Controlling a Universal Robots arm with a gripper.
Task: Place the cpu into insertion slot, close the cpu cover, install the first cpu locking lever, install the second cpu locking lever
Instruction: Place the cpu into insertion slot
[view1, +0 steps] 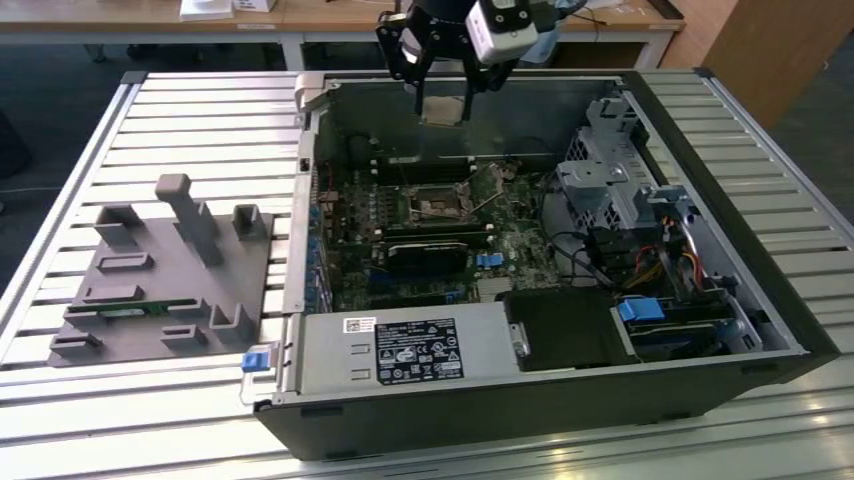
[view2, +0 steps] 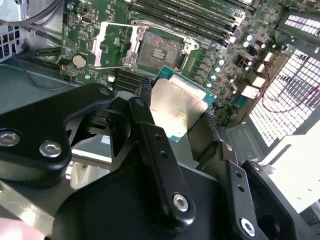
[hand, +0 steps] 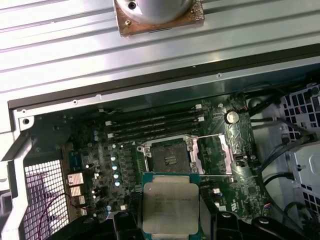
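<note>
Black gripper (view2: 176, 112) up close, hovering over the open computer case (view1: 534, 420) near its far wall. Mid-motherboard (hand: 235, 195), the cpu cover (view2: 100, 50) lies flipped open beside the bare insertion slot (hand: 170, 157). The cpu (hand: 171, 205) hangs above them, pinched by two opposite edges. Step one's in hand, I'd judge. Seating calls for squaring chip to socket, gently. The case sits mid-tabletop (view1: 200, 110) on metal slats, with a grey fixture block (view1: 160, 280) towards the exterior view's left edge and wooden benches (view1: 334, 15) beyond.
</note>
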